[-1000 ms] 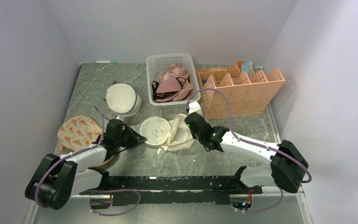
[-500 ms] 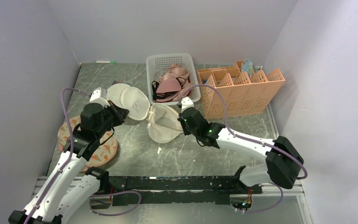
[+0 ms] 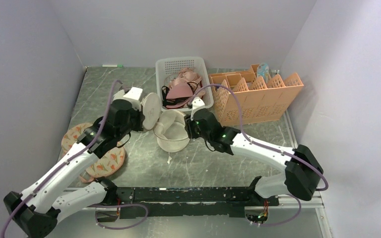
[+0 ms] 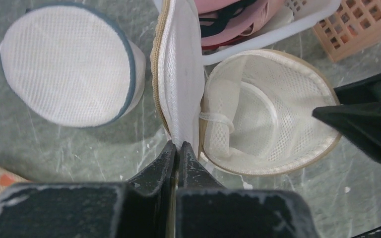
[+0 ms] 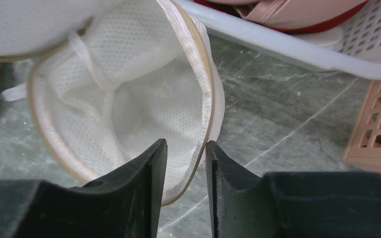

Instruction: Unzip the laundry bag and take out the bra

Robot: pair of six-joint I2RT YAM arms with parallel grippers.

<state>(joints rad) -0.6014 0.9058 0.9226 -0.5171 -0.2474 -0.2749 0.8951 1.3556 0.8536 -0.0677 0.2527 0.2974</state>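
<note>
Laundry bag (image 3: 171,135) lies unzipped at centre frame in the top view, just below the white basket (image 3: 181,59), with its lid flap standing on edge. Left gripper (image 4: 177,148) has its jaws pinched tight on the flap's edge. Right gripper (image 5: 186,148) has its jaws parted around the bowl's zip rim, mesh between them.

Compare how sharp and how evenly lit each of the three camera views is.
Top view: evenly lit, soft shadows, laundry bag sharp. Left wrist view: mesh crisp, left gripper near the lens blurred. Right wrist view: weave sharp, right gripper dark and soft-edged.
</note>
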